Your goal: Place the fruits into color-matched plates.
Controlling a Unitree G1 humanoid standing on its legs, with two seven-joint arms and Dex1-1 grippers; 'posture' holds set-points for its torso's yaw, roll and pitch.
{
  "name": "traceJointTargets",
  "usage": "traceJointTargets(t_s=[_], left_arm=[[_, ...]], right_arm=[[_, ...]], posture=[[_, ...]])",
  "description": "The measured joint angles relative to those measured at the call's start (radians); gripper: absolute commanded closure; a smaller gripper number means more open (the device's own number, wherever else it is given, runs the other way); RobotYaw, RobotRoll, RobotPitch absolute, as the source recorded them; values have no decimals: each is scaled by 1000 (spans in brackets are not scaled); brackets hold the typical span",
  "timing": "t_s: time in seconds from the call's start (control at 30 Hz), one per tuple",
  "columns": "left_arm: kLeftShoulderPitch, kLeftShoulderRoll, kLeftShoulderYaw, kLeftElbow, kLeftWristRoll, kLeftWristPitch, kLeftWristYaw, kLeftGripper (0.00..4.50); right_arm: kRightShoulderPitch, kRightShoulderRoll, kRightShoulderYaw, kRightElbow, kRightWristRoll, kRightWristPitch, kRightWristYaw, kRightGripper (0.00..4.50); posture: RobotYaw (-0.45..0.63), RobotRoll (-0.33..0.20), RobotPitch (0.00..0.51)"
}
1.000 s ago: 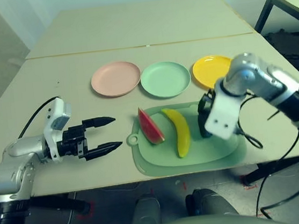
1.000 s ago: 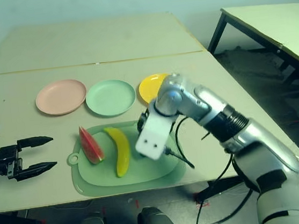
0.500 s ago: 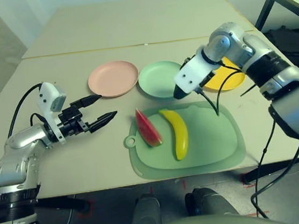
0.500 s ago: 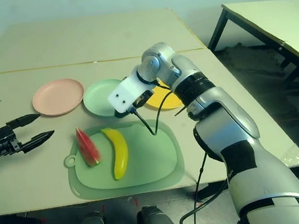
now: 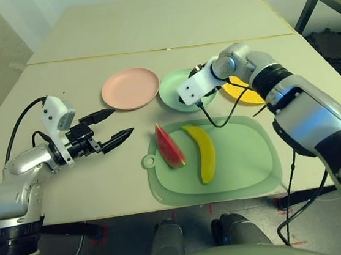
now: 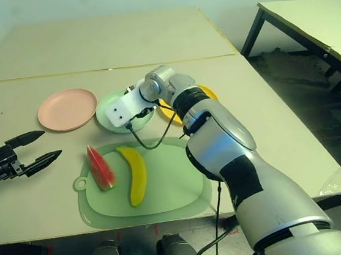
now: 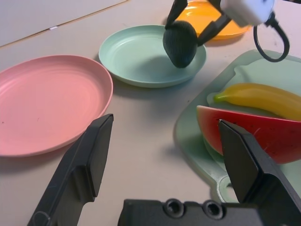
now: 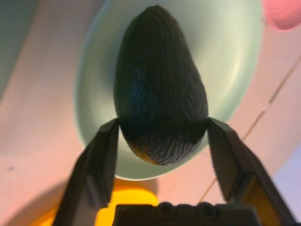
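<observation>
Mat (image 5: 242,162) w/ melon (image 5: 169,146) + banana (image 5: 203,151) on it, unmoved. R gripper (image 8: 160,136) clamps avocado (image 8: 157,89) just over green plate (image 5: 172,90); 0.5 s ago it was nearer the plate's mat-side rim. Yellow plate (image 5: 250,94) partly hidden by R arm. L gripper (image 5: 113,125) wide, empty, beside pink plate (image 5: 130,88).

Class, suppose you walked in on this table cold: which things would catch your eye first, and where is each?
First, the right gripper holding the dark avocado over the green plate, between the pink plate and the yellow plate. Next, the watermelon wedge and banana, side by side on the pale green mat. The left gripper hovers open left of the mat.
</observation>
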Motion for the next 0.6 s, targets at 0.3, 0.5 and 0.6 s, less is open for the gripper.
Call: traceJointTargets(t_s=[0.3, 0.5, 0.6], left_arm=[[-8, 0, -3, 14, 0, -1, -20, 0], [-47, -4, -18, 46, 3, -7, -50, 0], [-67, -6, -25, 58, 2, -8, -61, 0]], right_arm=[[6, -37, 4, 2, -24, -32, -11, 35], [-38, -97, -3, -31, -22, -110, 21, 35], [-45, -136, -14, -74, -1, -171, 75, 35]], posture=[[152, 0, 91], [121, 0, 80], [114, 0, 77]])
